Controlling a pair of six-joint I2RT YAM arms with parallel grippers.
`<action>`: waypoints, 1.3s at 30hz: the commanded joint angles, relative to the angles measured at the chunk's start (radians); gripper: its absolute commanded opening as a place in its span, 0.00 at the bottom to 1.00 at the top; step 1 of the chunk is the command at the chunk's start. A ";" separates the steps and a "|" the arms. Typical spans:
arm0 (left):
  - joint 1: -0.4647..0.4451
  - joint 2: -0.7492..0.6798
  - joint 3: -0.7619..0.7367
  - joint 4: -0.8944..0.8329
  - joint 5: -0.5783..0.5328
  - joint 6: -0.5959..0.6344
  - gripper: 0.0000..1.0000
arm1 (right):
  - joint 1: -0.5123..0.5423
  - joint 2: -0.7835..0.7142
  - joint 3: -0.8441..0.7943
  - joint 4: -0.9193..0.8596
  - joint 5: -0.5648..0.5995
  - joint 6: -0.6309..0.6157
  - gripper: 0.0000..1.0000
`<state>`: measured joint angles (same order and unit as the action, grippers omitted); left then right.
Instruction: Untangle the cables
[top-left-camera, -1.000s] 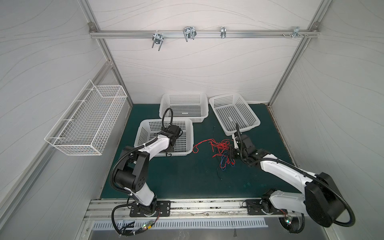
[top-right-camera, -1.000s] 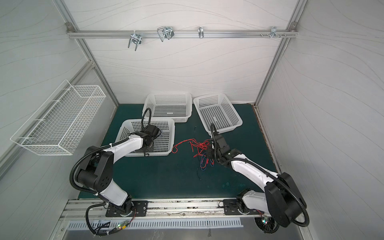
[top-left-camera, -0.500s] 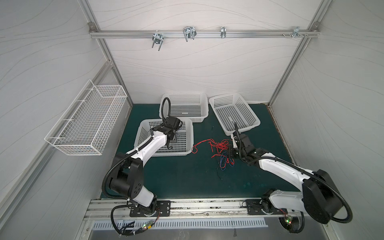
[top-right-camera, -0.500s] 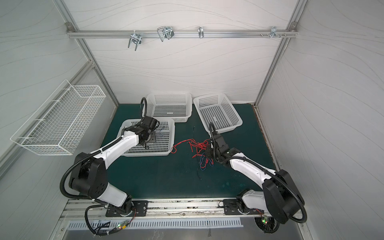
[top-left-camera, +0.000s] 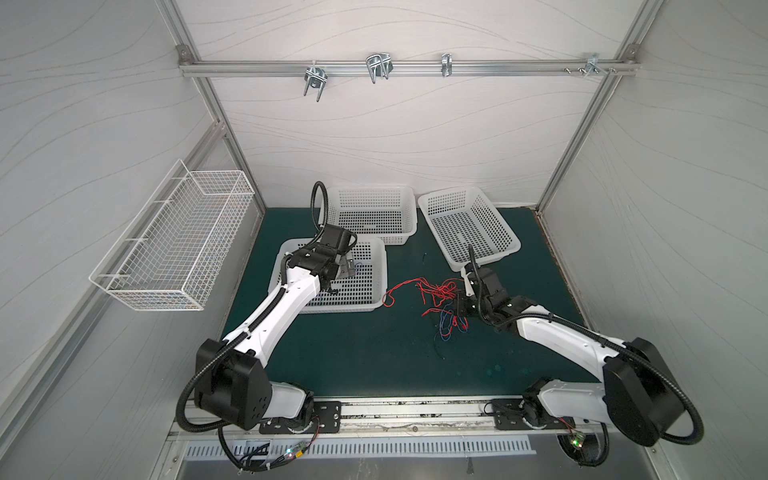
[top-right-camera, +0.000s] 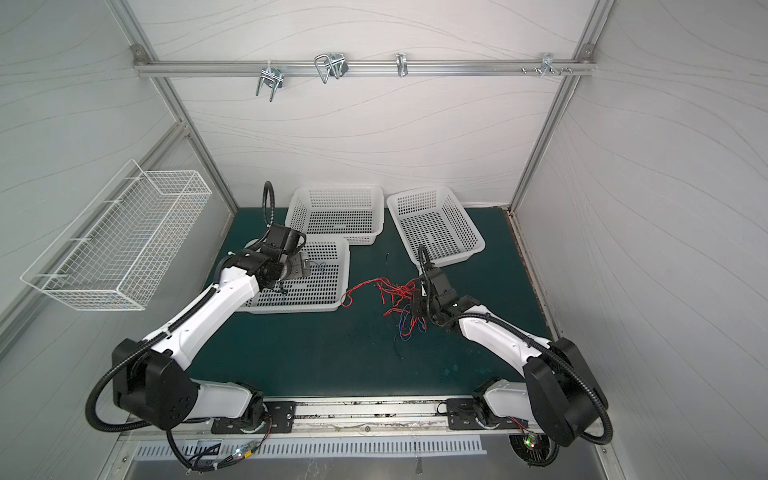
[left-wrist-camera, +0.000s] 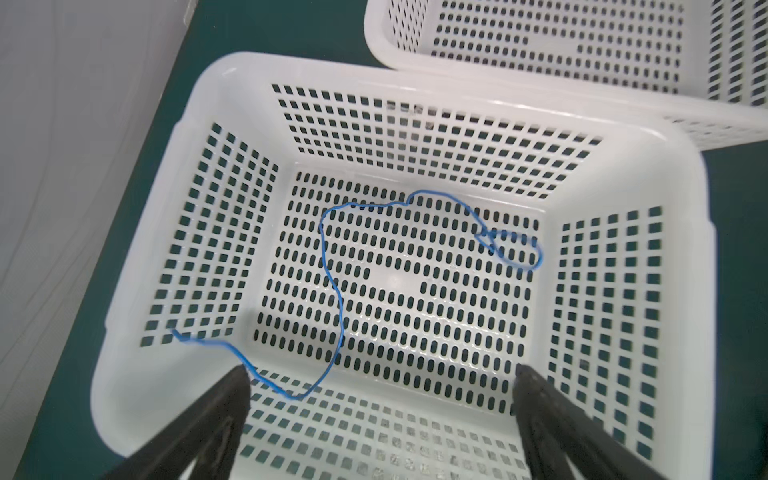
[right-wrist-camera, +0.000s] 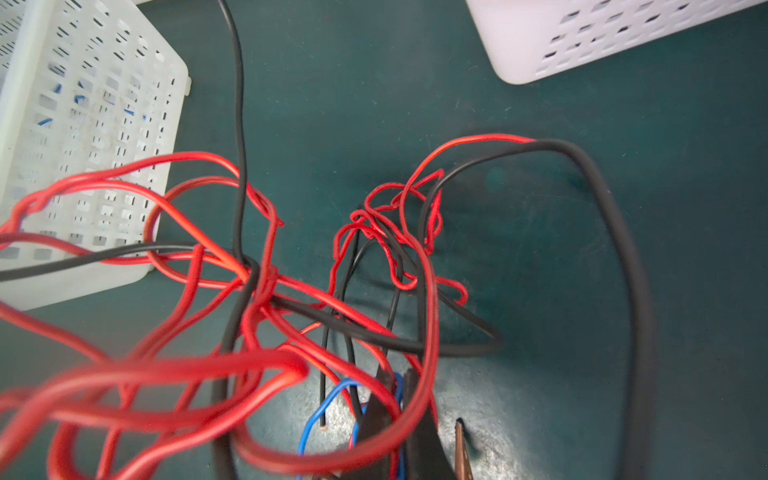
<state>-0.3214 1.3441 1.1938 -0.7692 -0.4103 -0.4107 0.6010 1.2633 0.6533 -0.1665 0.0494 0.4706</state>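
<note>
Several red, black and blue cables (right-wrist-camera: 266, 286) sit knotted on the worktop (top-left-camera: 374, 353) around my right pincer (right-wrist-camera: 397, 395), closed tight among them; which strand, I cannot tell. Farther off, one blue cable (left-wrist-camera: 332, 270) lies loose in the basket (left-wrist-camera: 374, 77) beneath my left pincer (left-wrist-camera: 382, 374), jaws wide. Drop-off looks done; next that arm must reach the knot for another strand.

Left basket (top-left-camera: 353, 305), back basket (top-left-camera: 370, 189), right basket (top-left-camera: 469, 226), all white, on green mat (top-left-camera: 374, 357); wall-mounted wire rack (top-left-camera: 174, 245).
</note>
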 joint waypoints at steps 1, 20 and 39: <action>0.004 -0.057 0.059 -0.051 -0.019 0.019 0.99 | 0.009 0.002 0.016 -0.002 -0.016 -0.012 0.00; -0.232 -0.285 -0.200 0.321 0.310 0.072 0.99 | 0.004 -0.008 0.122 -0.094 -0.147 0.003 0.34; -0.659 -0.049 -0.279 0.558 0.137 -0.006 0.92 | 0.003 0.062 0.103 -0.022 -0.103 0.094 0.04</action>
<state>-0.9607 1.2549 0.9051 -0.2764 -0.2123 -0.3683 0.6018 1.3155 0.7647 -0.2264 -0.0692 0.5354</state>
